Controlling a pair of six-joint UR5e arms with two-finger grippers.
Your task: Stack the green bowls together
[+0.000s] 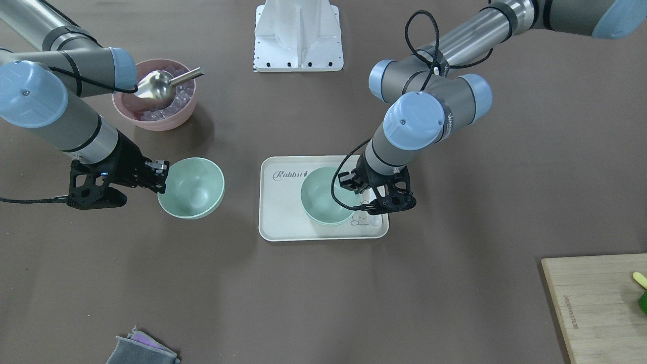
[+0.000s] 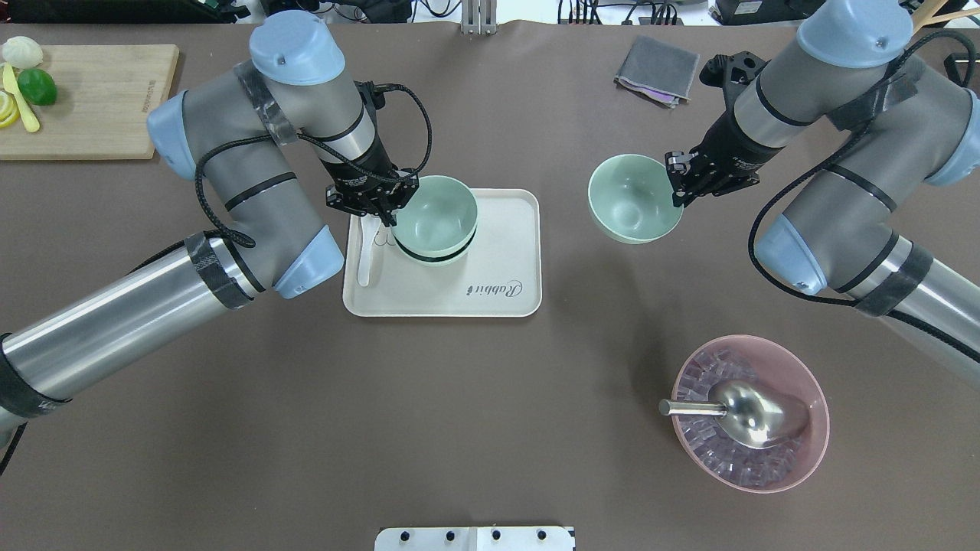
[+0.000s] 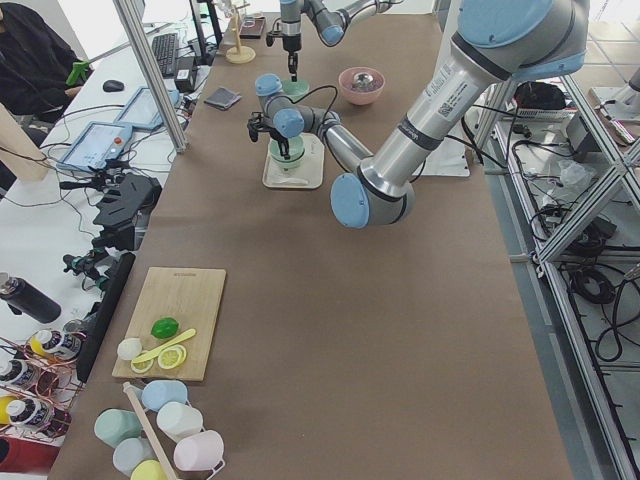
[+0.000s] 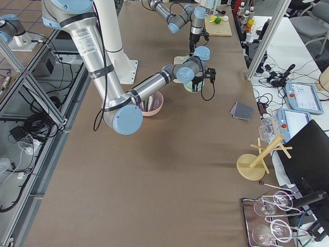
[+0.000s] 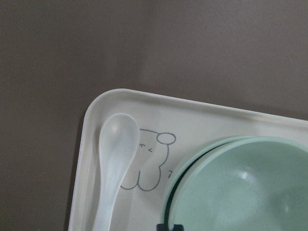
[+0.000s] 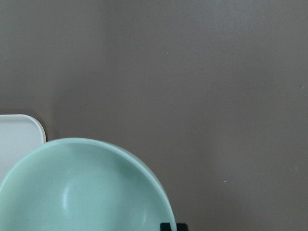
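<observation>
From across the table, the left gripper [image 1: 362, 196] has its fingers closed narrowly on the rim of the upper green bowl [image 1: 323, 194]. That bowl sits nested in the lower green bowl [image 1: 328, 221] on a white tray [image 1: 283, 217], and the tray's other half is bare. The right gripper [image 1: 163, 177] pinches the rim of the third green bowl [image 1: 194, 189]. This bowl is off the tray, with a strip of bare table [image 1: 455, 283] between it and the tray's edge; it hangs above the table. A pink bowl [image 1: 174, 119] with a metal scoop [image 1: 162, 86] stands near the right arm. A cutting board [image 1: 596, 303] and a grey cloth [image 1: 139, 349] lie well apart at the table's edges. From overhead, the stack fills the tray's upper middle part. A white spoon [image 2: 366, 264] lies along the tray's left edge, just beside the left gripper. The third bowl is clear of the tray's right edge, with open table on its other sides. Both side views show the grippers too small to add anything. The left wrist view shows the tray's rounded corner, the spoon, and the upper rim inside the lower one with a dark gap between; a black fingertip touches the rim. The right wrist view shows the third bowl, a fingertip on its rim, the tray's corner just beside it, and bare table elsewhere.
</observation>
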